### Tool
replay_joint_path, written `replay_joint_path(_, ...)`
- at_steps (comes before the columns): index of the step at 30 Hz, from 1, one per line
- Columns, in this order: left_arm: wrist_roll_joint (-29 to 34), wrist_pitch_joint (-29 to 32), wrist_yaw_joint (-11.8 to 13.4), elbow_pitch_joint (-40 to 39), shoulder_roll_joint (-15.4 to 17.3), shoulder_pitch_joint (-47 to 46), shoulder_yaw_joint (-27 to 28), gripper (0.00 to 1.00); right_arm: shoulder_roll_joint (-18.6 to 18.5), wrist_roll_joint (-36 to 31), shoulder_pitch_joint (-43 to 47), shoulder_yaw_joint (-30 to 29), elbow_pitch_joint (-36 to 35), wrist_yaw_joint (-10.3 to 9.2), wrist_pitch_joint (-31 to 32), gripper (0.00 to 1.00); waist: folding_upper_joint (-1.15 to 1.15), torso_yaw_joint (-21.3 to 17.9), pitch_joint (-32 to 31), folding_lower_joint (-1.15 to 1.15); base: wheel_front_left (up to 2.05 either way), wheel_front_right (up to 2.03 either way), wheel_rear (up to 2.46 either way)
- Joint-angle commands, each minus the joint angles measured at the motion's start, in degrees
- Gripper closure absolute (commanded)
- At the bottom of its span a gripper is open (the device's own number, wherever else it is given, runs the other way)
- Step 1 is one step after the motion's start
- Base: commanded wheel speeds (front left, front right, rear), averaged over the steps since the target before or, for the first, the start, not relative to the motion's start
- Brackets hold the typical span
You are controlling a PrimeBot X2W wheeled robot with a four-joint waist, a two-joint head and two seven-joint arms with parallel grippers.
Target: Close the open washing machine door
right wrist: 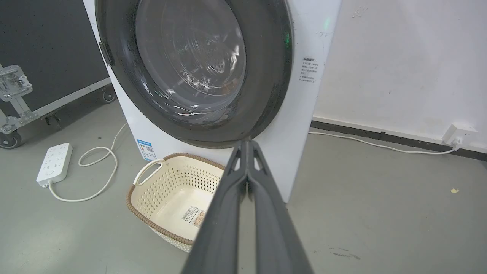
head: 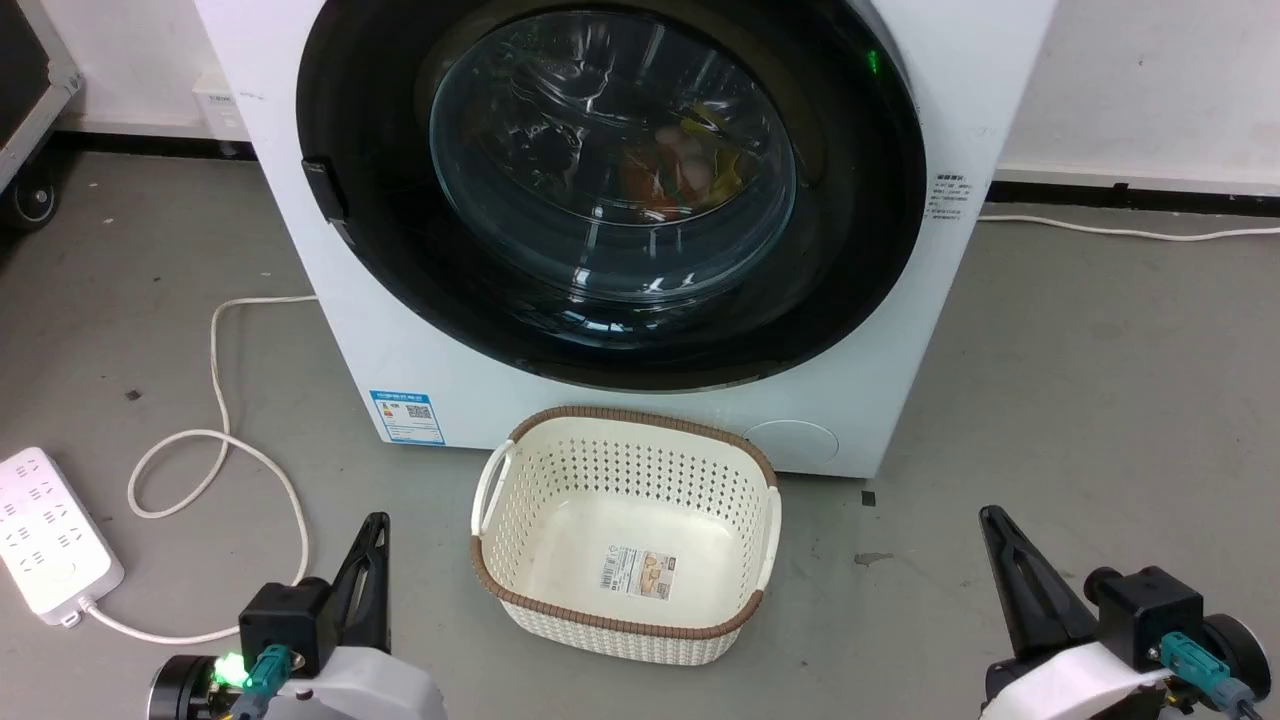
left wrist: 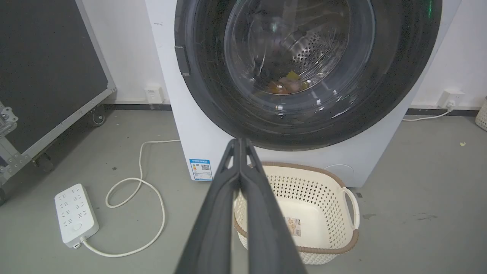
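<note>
On the grey floor before the robot stands the washing machine (head: 380, 330), a white front-loader backed against a pale wall. The washing machine door (head: 860, 250), a broad glossy black ring nearly as wide as the machine, lies flat against the front, with no gap showing at its rim in the head view or in either wrist view. Its bulging glass window (head: 610, 160) sits in the centre, and through it some orange and yellow laundry (head: 680, 170) shows low in the perforated steel drum. A small dark latch block (head: 325, 190) sits on the door's left edge, and a blue energy sticker (head: 407, 416) is low on the front at the left.

Just in front of the machine rests a cream perforated basket (head: 640, 412) with a brown rim, holding only a paper label on its bottom. To its left a white power strip (head: 50, 535) lies on the floor, its cord (head: 215, 440) looping towards the machine.

The left gripper (head: 377, 522) hovers at the lower left, well short of the door, its two fingers pressed together on nothing. The right gripper (head: 990, 516) hangs at the lower right, likewise pinched together and holding nothing, clear of the basket and the machine.
</note>
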Motion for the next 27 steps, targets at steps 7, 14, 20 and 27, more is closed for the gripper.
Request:
replay_joint_path(7, 1.1, 1.0, 0.7, -0.7, -0.5, -0.9, 0.2, 1.0, -0.1, -0.8, -1.0, 0.1, -0.2, -0.03, 0.9, 1.0, 0.0, 0.0, -0.1, 0.0, 0.0, 0.0, 0.0)
replay_joint_path(14, 1.8, 1.8, 1.1, -1.0, -0.9, -1.0, 0.2, 1.0, -0.1, -1.1, -1.3, 0.1, -0.2, -0.04, 1.7, 1.0, 0.0, -0.1, -0.2, 0.0, 0.0, 0.0, 0.0)
replay_joint_path(20, 2.6, 2.6, 1.5, -1.4, -1.2, -1.2, 0.2, 1.0, -0.1, -1.4, -1.6, 0.1, -0.3, -0.04, 2.5, 1.0, 0.0, -0.1, -0.2, 0.0, 0.0, 0.0, 0.0)
replay_joint_path(27, 3.4, 3.4, 1.9, -1.8, -1.6, -1.3, 0.3, 1.0, -0.2, -1.8, -1.9, 0.2, -0.3, -0.04, 3.3, 1.0, 0.0, -0.2, -0.3, 0.0, 0.0, 0.0, 0.0)
